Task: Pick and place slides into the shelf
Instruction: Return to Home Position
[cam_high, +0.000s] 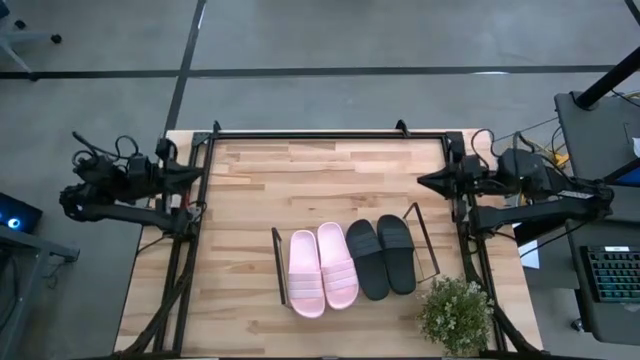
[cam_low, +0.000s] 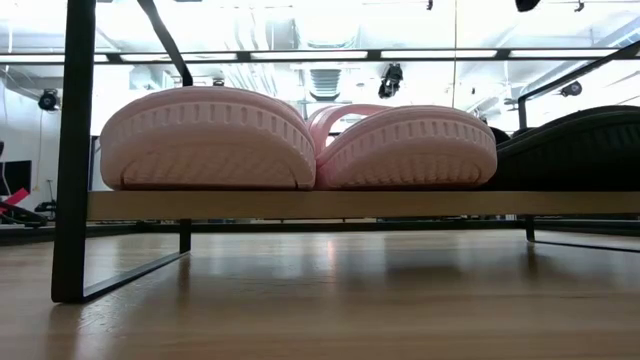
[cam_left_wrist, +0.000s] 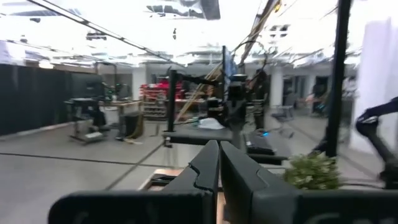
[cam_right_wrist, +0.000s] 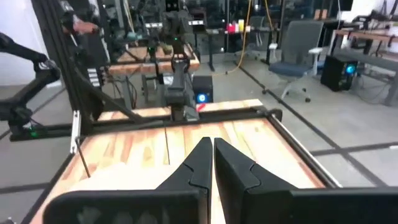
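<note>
Well, both arms sit folded at the side edges of the table (cam_high: 300, 170), the left gripper (cam_left_wrist: 219, 149) and the right gripper (cam_right_wrist: 211, 144) each pinched closed on nothing. Between them the shelf (cam_high: 426, 240) holds all four: the pink slides (cam_high: 322, 268) toward the left arm, the black slides (cam_high: 382, 256) just beside them. I'd judge the placing finished and the homing nearly complete; the next move calls only for parking.

Table (cam_high: 300, 170) bears shelf (cam_high: 277, 265) (holding four slides (cam_high: 322, 265)) and plant (cam_high: 455, 313).
</note>
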